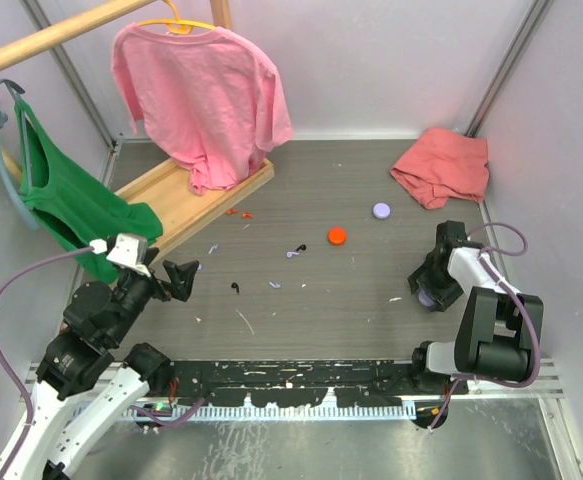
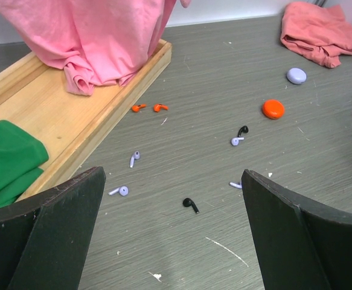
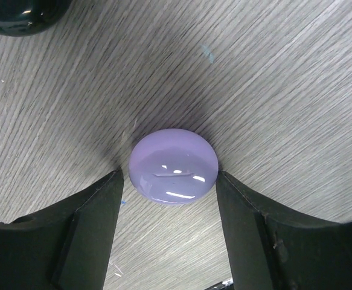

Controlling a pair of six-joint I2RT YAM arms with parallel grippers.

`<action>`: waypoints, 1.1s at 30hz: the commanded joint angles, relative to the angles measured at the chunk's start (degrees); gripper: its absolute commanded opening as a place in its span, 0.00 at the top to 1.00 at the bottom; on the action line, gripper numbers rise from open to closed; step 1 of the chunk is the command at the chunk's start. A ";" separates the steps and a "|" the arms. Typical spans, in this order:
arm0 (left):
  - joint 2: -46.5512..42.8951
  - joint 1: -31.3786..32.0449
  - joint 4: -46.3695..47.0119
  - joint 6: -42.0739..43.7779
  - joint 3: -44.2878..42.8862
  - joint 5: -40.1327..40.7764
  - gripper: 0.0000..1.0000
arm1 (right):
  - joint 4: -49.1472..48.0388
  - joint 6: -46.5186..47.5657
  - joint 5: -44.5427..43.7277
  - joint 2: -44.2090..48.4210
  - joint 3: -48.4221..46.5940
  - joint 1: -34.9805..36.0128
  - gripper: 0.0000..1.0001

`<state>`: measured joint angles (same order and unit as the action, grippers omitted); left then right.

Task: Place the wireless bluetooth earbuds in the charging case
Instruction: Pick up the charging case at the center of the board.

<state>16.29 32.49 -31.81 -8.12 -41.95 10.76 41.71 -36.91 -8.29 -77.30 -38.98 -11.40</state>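
Note:
Several earbuds lie scattered on the grey table: a black one (image 2: pixel 191 205) between my left gripper's wide-open fingers, lilac ones (image 2: pixel 134 159) (image 2: pixel 119 191) (image 2: pixel 236 141), another black one (image 2: pixel 243 130) and an orange pair (image 2: pixel 139 108). My left gripper (image 2: pixel 172 232) (image 1: pixel 186 278) hovers over them, holding nothing. A lilac round charging case (image 3: pixel 173 163), lid closed, rests on the table at the tips of my right gripper (image 3: pixel 170 181) (image 1: pixel 429 290). The right finger (image 3: pixel 242 205) touches the case's side, while a sliver of gap shows at the left finger (image 3: pixel 100 205).
An orange case (image 1: pixel 337 236) and a second lilac case (image 1: pixel 381 211) sit mid-table. A glossy black case (image 3: pixel 19 15) lies just beyond the right gripper. A wooden tray (image 1: pixel 171 195) with a pink shirt (image 1: pixel 201 90) is at back left, and a salmon cloth (image 1: pixel 443 165) at back right.

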 commanded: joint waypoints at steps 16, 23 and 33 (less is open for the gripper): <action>2.65 -1.72 0.83 -1.24 -1.55 -3.61 0.02 | -4.45 1.84 -6.57 1.27 -0.09 5.85 0.46; 4.60 -1.73 0.18 -4.93 -2.67 -5.97 0.02 | -6.20 1.61 -8.90 1.20 -2.79 17.16 0.50; 5.56 -1.73 1.50 -13.34 -0.24 -9.64 0.02 | -14.65 7.91 -10.11 1.34 -7.23 33.14 0.50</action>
<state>21.28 31.00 -33.30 -16.32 -41.98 4.12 33.74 -32.86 -16.25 -76.97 -42.83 17.28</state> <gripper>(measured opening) 0.979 0.578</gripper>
